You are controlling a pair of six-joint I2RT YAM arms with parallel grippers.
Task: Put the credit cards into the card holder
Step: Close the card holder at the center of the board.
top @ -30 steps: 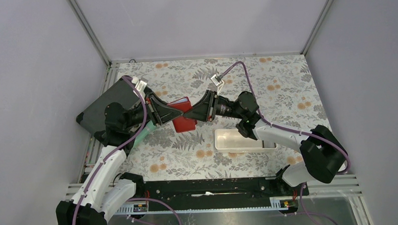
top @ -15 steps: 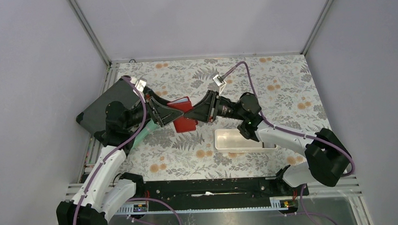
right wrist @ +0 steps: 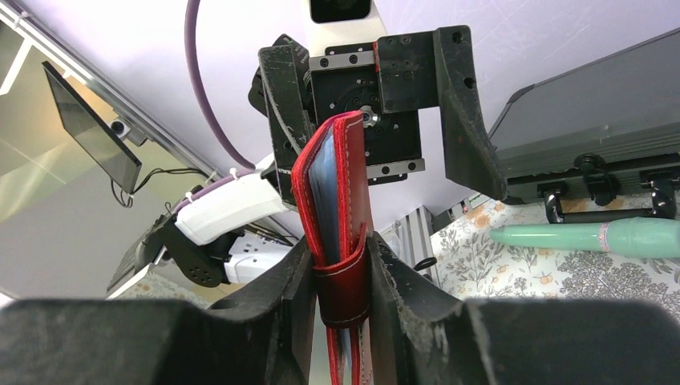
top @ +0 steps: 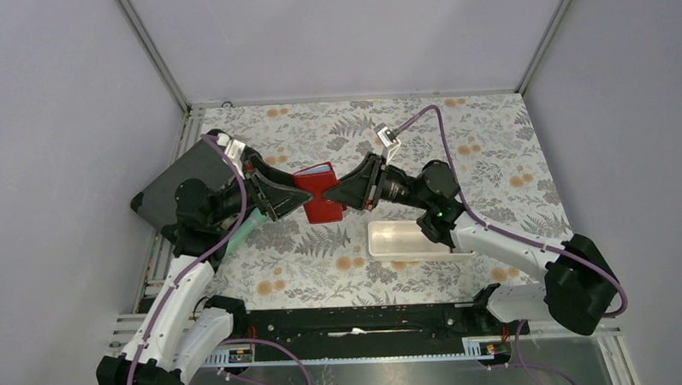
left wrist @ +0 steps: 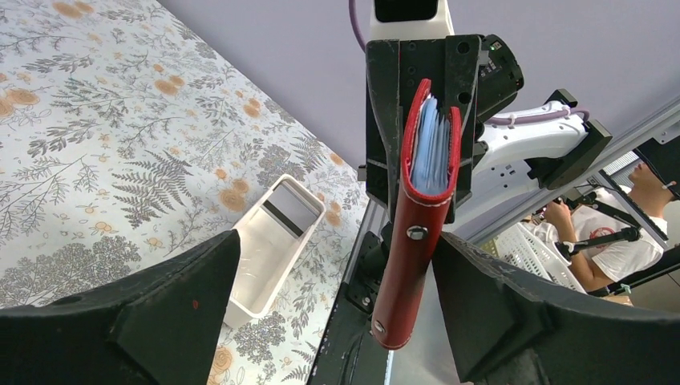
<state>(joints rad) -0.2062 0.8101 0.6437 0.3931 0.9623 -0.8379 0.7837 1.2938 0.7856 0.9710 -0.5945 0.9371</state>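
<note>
- Wallet position: a small red leather-like folding wallet [top: 319, 193] is held off the flower-printed tablecloth [top: 490, 144], above the middle of the table, between the tips of the two grippers.
- Right gripper [top: 336, 194]: its black fingers [right wrist: 281, 297] are clenched on the wallet from both sides, across the narrow red strap. The wallet is seen edge-on in the right wrist view.
- Left gripper [top: 302, 193]: its black fingers [left wrist: 160, 313] are spread wide, one on each side of the wallet. Neither is seen touching it, and nothing is grasped by this gripper.
- Light blue thin plastic sleeves [left wrist: 433, 152] are seen tucked between the two red flaps, with their edges showing at the wallet's open end. How many are inside cannot be told.
- Two small round metal snap parts [left wrist: 415, 233] are seen on the wallet's outer face in the left wrist view, one near the middle and one near the end of the strap.
- A long white rectangular plastic tray [top: 416, 239] is laid flat on the tablecloth, nearer the arm bases than the wallet and to its right. It is partly covered by the right arm and is apart from the wallet.
- A big dark grey hard case [top: 179, 185] is placed at the left edge of the table, partly hidden by the left arm.
- A mint-green pen-shaped object [right wrist: 601, 237] is laid on the tablecloth just beside the case, under the left arm.
</note>
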